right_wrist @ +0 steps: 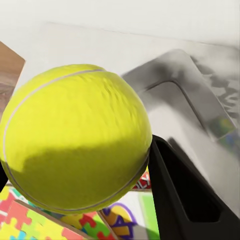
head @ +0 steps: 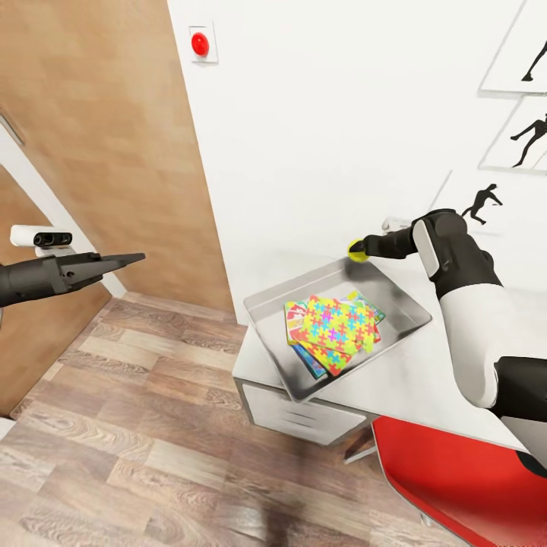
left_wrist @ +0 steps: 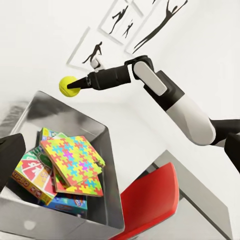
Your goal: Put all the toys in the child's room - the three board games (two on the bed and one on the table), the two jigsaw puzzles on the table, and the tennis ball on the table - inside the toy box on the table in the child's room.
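Observation:
My right gripper (head: 365, 248) is shut on the yellow-green tennis ball (head: 355, 251), holding it just over the far rim of the grey toy box (head: 262, 308) on the table (head: 425, 380). Up close, the tennis ball (right_wrist: 75, 137) sits against a dark finger (right_wrist: 185, 200). Inside the toy box lies a stack of flat boxes with a jigsaw puzzle (head: 339, 324) on top. The left wrist view shows the jigsaw puzzle (left_wrist: 72, 160), the SKIP-BO board game (left_wrist: 30, 175) and a blue box (left_wrist: 67, 204) beneath. My left gripper (head: 137, 260) hangs open and empty over the floor, far left of the table.
A red chair (head: 456, 479) is tucked at the table's near side, below my right arm. A wooden door (head: 91, 137) stands to the left, and a red button (head: 200, 43) is on the white wall. Wood-plank floor (head: 152, 441) stretches in front of the table.

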Controlling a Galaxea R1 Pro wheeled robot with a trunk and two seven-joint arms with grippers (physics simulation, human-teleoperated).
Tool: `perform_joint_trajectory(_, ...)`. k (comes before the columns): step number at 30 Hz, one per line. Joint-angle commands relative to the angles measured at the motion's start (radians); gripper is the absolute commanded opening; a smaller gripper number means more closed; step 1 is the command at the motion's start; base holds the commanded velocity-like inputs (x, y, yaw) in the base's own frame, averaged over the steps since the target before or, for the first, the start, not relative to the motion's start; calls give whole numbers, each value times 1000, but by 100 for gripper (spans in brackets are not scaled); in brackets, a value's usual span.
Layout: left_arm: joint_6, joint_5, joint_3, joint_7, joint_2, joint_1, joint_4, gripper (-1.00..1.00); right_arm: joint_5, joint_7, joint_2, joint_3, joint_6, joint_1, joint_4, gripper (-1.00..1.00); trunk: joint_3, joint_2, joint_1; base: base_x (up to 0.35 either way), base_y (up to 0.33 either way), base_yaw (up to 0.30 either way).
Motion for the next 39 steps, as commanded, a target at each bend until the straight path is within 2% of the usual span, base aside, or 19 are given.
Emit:
perform_joint_trajectory(1,11,0,0,-3,0,-1,0,100,-9,-6,0,-1,5,-1,0,-100,-2,-2,1,-23,0,0)
perform_joint_trajectory(14,11,-1,0,-3,0,-1,0,100,-6,-16,-16,-2,5,-1,4,-100,-2,-2,1,-4,0,0)
perform_joint_trajectory(25,11,-1,0,-4,0,-1,0,100,-5,-83,-17,-1,5,-1,35,-100,-2,-2,1,0,0,0)
perform_joint_trajectory(30,11,-2,0,-3,0,-1,0,100,-3,-135,-17,0,5,-1,72,-100,-2,-2,1,0,0,0)
perform_joint_trajectory(39,11,-2,0,-3,0,-1,0,100,0,-146,-12,1,3,-1,87,-100,-2,-2,1,0,0,0)
